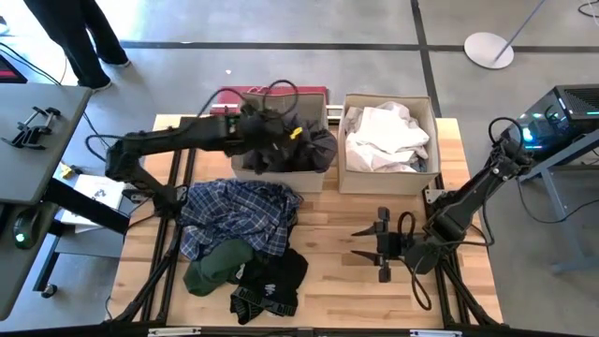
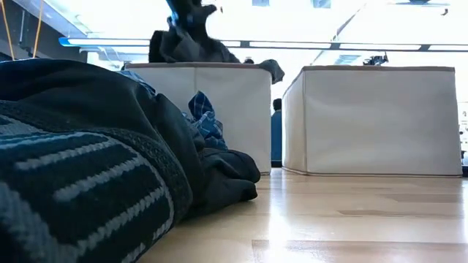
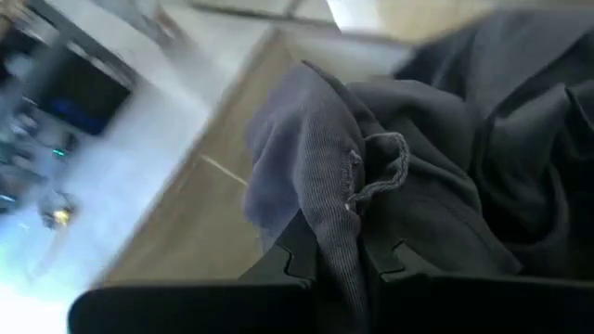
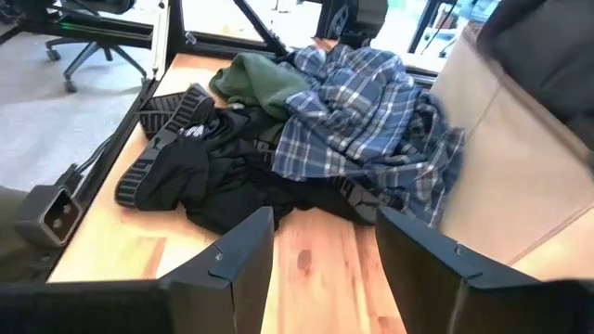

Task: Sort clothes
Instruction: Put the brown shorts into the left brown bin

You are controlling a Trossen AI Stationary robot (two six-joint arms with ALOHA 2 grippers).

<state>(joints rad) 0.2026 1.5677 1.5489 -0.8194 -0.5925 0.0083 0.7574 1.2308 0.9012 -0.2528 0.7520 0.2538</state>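
My left gripper [image 1: 271, 126] is over the left beige box [image 1: 281, 178], shut on a dark grey garment [image 3: 390, 176] that spills into and over that box. The right beige box [image 1: 388, 178] holds white and pale grey shirts [image 1: 384, 136]. A blue plaid shirt [image 1: 239, 215], a dark green piece [image 1: 217, 264] and a black-grey piece [image 1: 271, 281] lie heaped on the table's near left. My right gripper [image 1: 370, 243] is open and empty, high over the table to the right of the heap, pointing toward the table's left edge. My left gripper pinches a bunched fold of the dark grey garment [image 3: 339, 250] between its two fingers. The cloth rises out of the fingers in several layers. The rest of the garment lies in and over the left box [image 2: 197, 51].
The two boxes stand side by side at the table's far edge. Bare wood [image 1: 356, 290] lies between the heap and my right gripper. A red case [image 1: 281, 92] sits behind the left box. A person's legs [image 1: 84, 37] stand on the floor beyond the table's far left.
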